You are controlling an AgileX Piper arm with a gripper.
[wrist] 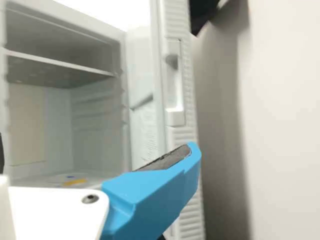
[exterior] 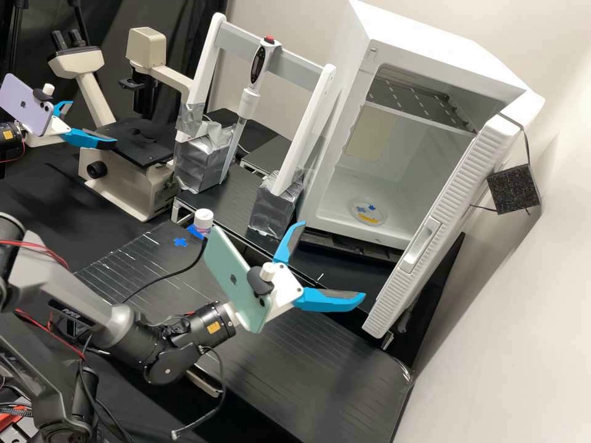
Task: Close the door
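White door (exterior: 463,191) wide open at high-view 2 o'clock from claw (exterior: 333,261), claw spread and empty; whole closing swing left.

The black bench (exterior: 37,194) bore a microscope (exterior: 123,191) and a panel (exterior: 326,360) (dark, finely lined). A blue cross (exterior: 180,242) showed on the panel, near a bottle (exterior: 203,219).

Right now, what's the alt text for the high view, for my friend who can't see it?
The door of a white cabinet stands open, with the robot's open, blue-fingered tool near it; a round dish lies inside.
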